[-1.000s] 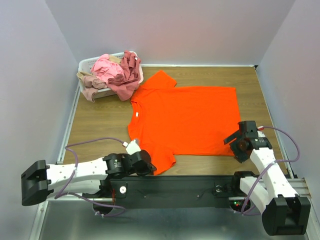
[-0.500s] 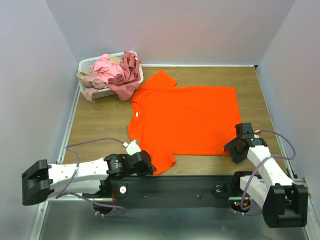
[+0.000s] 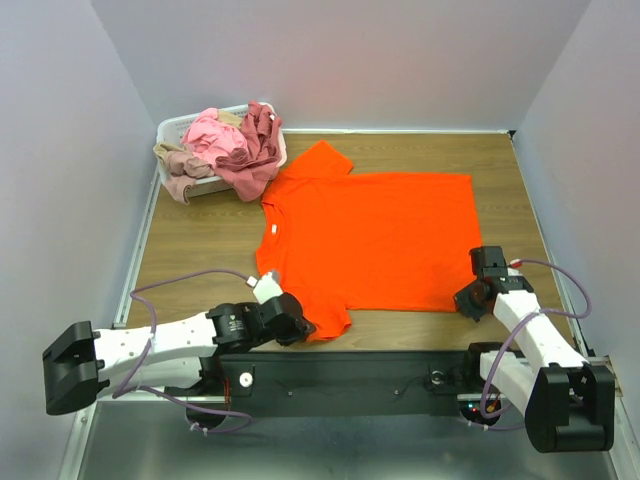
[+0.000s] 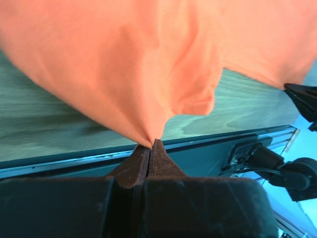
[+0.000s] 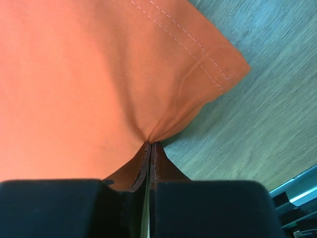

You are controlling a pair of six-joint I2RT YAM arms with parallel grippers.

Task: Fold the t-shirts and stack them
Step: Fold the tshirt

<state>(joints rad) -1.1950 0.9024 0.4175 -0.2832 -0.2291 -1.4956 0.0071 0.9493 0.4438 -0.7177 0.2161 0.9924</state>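
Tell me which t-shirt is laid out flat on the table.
The bright orange cotton t-shirt; the other shirts lie crumpled in a heap on the white plastic basket.

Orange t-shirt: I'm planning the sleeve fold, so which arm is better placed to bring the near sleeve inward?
Left, probably. The left pincer is shut on the near sleeve of the orange t-shirt, while the right pincer is shut on the near hem corner, at the shirt's other end.

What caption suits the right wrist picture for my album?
Right gripper shut on the orange t-shirt near its hemmed corner, wooden table beside.
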